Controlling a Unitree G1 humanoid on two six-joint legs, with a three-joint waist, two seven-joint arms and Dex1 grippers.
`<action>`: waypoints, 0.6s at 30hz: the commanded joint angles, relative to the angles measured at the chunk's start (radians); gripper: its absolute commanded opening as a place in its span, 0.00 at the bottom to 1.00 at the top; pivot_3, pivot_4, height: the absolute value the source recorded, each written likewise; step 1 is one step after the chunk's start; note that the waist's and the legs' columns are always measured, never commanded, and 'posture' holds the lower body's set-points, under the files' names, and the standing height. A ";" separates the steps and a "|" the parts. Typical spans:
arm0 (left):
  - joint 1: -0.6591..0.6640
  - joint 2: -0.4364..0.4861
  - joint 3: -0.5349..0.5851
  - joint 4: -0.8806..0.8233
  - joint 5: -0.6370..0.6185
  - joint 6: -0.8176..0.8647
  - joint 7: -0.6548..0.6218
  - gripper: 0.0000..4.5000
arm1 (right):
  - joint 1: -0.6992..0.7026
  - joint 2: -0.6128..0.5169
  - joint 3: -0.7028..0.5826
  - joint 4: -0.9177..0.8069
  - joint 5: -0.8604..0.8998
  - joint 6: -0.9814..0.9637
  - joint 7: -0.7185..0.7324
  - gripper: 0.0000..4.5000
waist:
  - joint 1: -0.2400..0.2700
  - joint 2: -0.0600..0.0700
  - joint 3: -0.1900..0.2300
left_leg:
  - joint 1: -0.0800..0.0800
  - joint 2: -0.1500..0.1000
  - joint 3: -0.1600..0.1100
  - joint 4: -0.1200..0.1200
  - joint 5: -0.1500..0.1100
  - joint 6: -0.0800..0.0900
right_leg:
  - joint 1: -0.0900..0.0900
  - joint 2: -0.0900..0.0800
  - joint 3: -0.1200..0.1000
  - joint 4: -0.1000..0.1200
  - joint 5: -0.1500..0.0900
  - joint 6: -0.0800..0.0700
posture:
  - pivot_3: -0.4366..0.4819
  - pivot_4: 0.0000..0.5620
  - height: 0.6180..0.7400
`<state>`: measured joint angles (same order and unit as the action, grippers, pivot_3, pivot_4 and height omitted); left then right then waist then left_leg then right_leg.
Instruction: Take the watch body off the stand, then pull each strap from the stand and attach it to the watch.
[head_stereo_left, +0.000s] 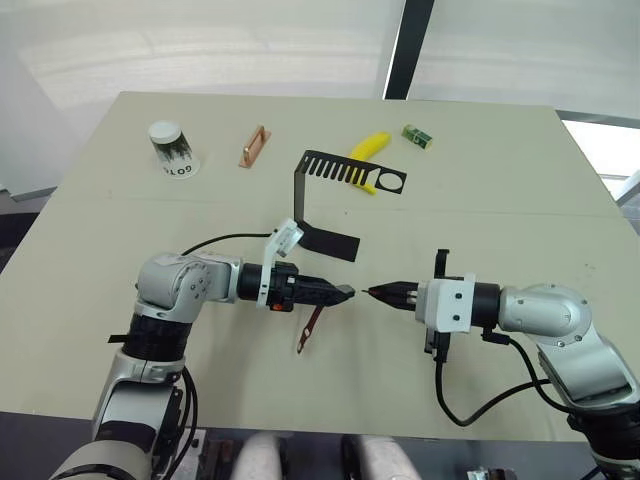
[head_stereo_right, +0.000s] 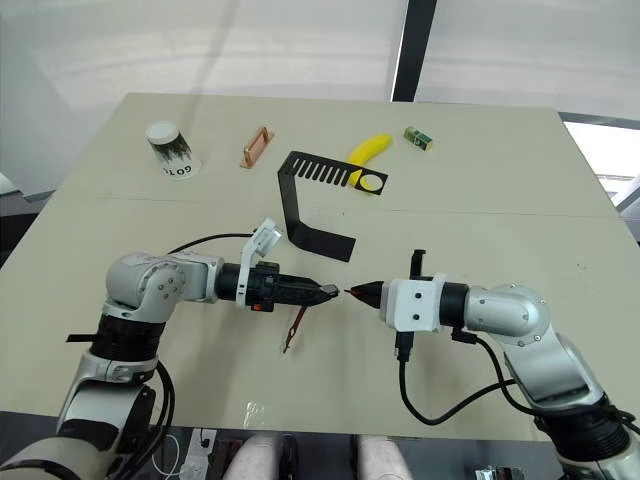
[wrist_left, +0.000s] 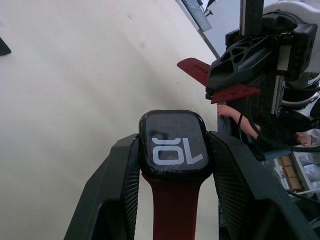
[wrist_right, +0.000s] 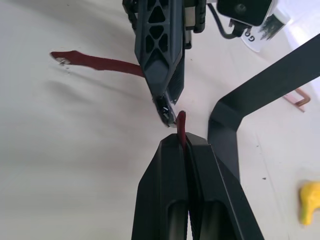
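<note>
Maroon straps (wrist_left: 172, 210), black stand (head_stereo_left: 330, 190)

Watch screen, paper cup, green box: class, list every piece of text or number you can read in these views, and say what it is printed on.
"10": white digits on the dark screen of the watch body, held between the left hand's fingers.
"GOTO": it seems, on the white paper cup at the far left of the table; the letters are small, so this reading is unsure.
Small green box: any print is too small to read.
</note>
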<state>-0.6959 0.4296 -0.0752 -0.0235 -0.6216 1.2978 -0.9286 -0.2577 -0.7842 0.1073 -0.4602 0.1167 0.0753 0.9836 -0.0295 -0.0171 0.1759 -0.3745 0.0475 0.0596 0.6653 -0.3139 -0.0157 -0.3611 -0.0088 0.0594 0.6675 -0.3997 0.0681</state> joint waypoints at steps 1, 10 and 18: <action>-0.020 -0.029 0.052 -0.008 -0.051 0.045 0.038 0.36 | -0.023 0.023 0.016 0.013 -0.085 -0.091 -0.058 0.00 | -0.001 0.000 0.000 | 0.000 0.000 0.000 0.000 0.000 0.000 | 0.000 0.000 0.000 0.001 0.000 0.000 | 0.48 0.27 1.00; -0.013 0.045 0.036 0.009 -0.097 0.021 -0.085 0.36 | 0.022 0.020 -0.005 -0.014 -0.070 -0.124 -0.048 0.00 | -0.001 0.000 0.000 | 0.000 0.000 0.000 0.001 0.000 0.000 | 0.000 0.000 0.000 0.004 0.000 0.000 | 0.48 0.27 1.00; -0.013 0.102 -0.021 0.104 -0.074 -0.067 -0.199 0.36 | 0.044 0.024 -0.011 -0.052 -0.074 -0.116 -0.063 0.00 | -0.001 0.000 0.000 | 0.000 0.000 0.000 0.001 0.000 0.000 | 0.000 0.000 0.000 0.004 0.000 0.000 | 0.48 0.27 1.00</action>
<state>-0.6961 0.5089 -0.0657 0.0287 -0.6960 1.2968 -1.0510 -0.2181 -0.7628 0.1219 -0.4425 0.0282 -0.0397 0.9457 -0.0301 -0.0170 0.1759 -0.3742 0.0472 0.0599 0.6660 -0.3138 -0.0159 -0.3612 -0.0090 0.0594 0.6713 -0.3997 0.0681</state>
